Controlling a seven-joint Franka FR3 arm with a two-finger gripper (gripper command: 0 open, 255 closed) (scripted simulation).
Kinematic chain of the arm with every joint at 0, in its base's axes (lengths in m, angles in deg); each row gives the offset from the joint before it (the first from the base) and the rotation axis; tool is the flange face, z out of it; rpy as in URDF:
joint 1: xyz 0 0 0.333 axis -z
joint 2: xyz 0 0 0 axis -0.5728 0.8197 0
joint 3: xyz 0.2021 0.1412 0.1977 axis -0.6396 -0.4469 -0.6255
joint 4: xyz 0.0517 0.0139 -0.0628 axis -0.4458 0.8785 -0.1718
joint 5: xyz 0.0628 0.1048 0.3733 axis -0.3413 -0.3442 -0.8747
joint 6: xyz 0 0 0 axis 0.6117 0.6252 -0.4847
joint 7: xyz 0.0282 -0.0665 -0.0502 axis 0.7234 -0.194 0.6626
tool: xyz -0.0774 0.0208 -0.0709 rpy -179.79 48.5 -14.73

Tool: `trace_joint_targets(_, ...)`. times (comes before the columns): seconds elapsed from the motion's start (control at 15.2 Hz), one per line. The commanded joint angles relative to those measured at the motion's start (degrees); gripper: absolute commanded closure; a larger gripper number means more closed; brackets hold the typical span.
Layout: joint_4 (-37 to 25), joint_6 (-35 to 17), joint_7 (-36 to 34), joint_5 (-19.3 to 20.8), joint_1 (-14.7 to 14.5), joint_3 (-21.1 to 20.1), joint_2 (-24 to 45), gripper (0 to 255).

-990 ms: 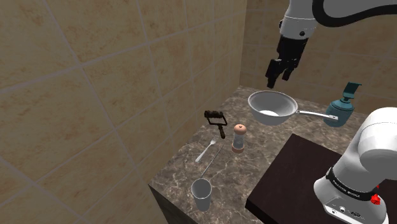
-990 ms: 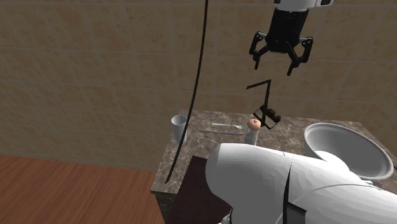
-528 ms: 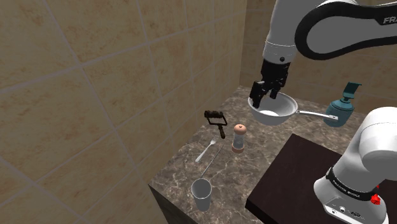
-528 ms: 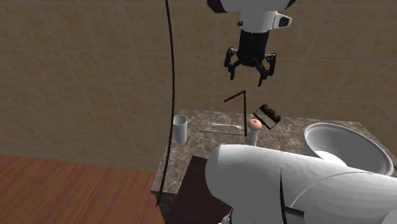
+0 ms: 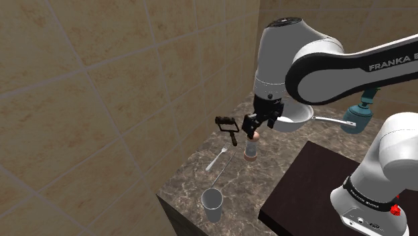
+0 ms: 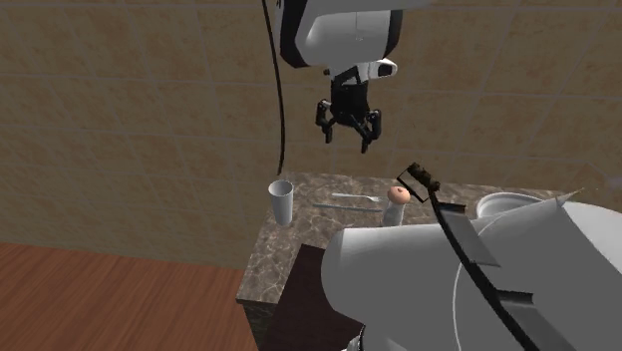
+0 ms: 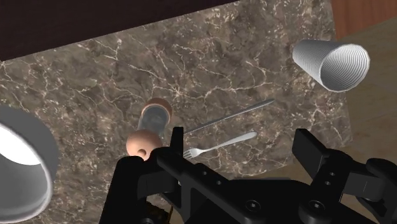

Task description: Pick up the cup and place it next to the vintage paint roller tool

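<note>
The cup (image 5: 213,204), a ribbed light-grey tumbler, stands upright near the front corner of the marble counter (image 5: 201,175); it also shows as cup (image 6: 281,200) and cup (image 7: 333,63). The paint roller (image 5: 228,127), black with a dark handle, lies near the wall; roller (image 6: 422,181) is seen from the other side. My gripper (image 5: 254,126) hangs open and empty above the counter, over a small shaker (image 5: 252,146) and well short of the cup. In the wrist view the gripper (image 7: 242,149) has its fingertips (image 7: 175,141) spread wide.
A fork (image 5: 216,158) and a thin metal rod (image 5: 222,171) lie between the shaker and the cup. A white pan (image 5: 292,118) and a teal soap dispenser (image 5: 360,114) sit at the back. The dark stand top (image 5: 315,188) borders the counter. The tiled wall is close.
The arm has come down from high over the pan and swung toward the front of the counter, now over the shaker. The fingers stayed open; nothing on the counter moved.
</note>
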Motion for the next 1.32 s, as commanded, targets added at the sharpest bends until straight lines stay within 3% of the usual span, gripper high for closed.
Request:
trace_joint_targets(0.0,-0.48,-3.18,-3.22,-0.34,0.03,-2.78,3.73,0)
trace_joint_targets(0.33,-2.97,-9.89,-12.09,0.91,0.82,-9.84,13.51,0)
trace_joint_targets(0.59,-6.44,-14.58,-20.82,5.28,2.38,-15.37,22.89,0)
trace_joint_targets(0.92,-12.74,-18.31,-34.79,16.53,3.10,-19.91,36.82,0)
trace_joint_targets(1.25,-21.36,-18.59,-48.15,28.95,-1.94,-18.08,51.16,0)
